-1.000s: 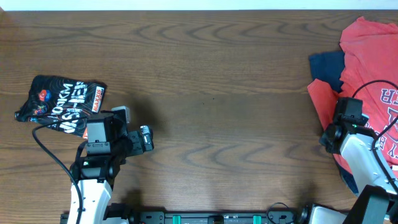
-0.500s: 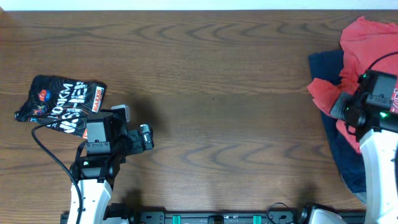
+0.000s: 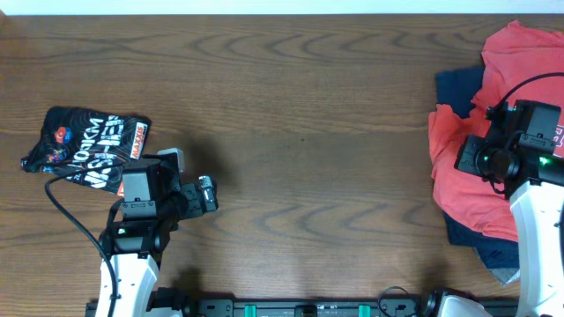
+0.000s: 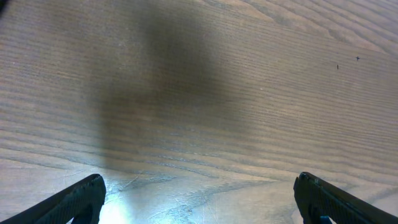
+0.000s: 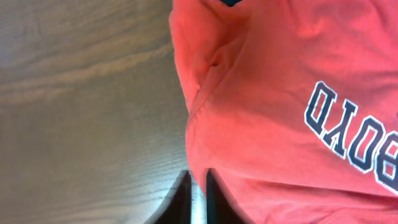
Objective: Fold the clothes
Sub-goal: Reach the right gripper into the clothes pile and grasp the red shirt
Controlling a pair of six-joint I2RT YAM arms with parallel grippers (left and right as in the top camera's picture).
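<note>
The coral-red T-shirt (image 3: 467, 180) lies bunched at the table's right edge, and its navy-and-white lettering (image 5: 348, 137) shows in the right wrist view. My right gripper (image 3: 471, 160) is shut above the shirt's left part (image 5: 198, 177), with its jaws nearly touching. Dark navy garments (image 3: 460, 88) lie under and beside the T-shirt. The black graphic-print shirt (image 3: 88, 145) lies crumpled at the far left. My left gripper (image 3: 207, 195) is open and empty over bare wood (image 4: 199, 202), to the right of the black shirt.
More navy cloth (image 3: 493, 251) pokes out below the red shirt near the front right. The wooden table (image 3: 300, 132) stretches bare between the two arms. Cables trail from both arms.
My right gripper has moved up and toward the table's far side, shifting the coral-red T-shirt's edge and uncovering, then re-covering, navy cloth. The left arm has not moved.
</note>
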